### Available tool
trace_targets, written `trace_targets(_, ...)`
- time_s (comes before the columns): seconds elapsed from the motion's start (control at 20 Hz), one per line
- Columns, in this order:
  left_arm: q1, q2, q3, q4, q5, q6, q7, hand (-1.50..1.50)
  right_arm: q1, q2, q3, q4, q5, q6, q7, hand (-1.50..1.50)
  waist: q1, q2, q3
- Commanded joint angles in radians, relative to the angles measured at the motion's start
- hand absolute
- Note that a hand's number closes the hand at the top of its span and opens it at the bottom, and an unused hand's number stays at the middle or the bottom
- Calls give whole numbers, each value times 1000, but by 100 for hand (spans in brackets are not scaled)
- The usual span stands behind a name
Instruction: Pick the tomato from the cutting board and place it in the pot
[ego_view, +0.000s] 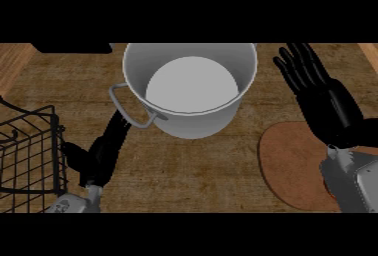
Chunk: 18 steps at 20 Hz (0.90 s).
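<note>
A tall grey pot (193, 116) stands at the middle back of the counter, its inside showing only a bare grey floor. A round brown cutting board (291, 165) lies at the right, partly under my right forearm. Only a thin red edge of the tomato shows beside my right forearm. My right hand (325, 100) is raised above the board's far edge, right of the pot, fingers straight and holding nothing. My left hand (103, 150) rests low at the left, fingers straight and reaching up to the pot's handle (131, 111).
A black wire basket (29, 150) sits at the left edge, close to my left hand. A dark object (70, 47) lies at the back left. Light wooden strips border the brown counter at both back corners.
</note>
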<state>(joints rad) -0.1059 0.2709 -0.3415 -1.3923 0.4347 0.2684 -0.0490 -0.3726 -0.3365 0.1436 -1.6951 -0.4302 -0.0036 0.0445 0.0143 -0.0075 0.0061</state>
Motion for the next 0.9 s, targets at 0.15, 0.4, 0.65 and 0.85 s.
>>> trace_targets(0.15, 44, 55, -8, -54, 9, -51, 38, 0, 208, -184, -209, 55, 196, -129, -107, -150, -75, 0, -3)
trace_targets(0.4, 57, 50, -24, -77, 21, -67, 48, 0, 426, -337, -305, 321, 435, -337, 55, -150, -132, 26, -10)
trace_targets(0.65, 34, 109, -36, -159, 68, -156, 160, 0, 573, -317, -224, 235, 644, -497, 78, -150, -46, 3, -8)
trace_targets(0.85, 34, 106, -23, -174, 57, -138, 175, 0, 710, -365, -169, 4, 762, -495, 285, -150, -44, 2, -10)
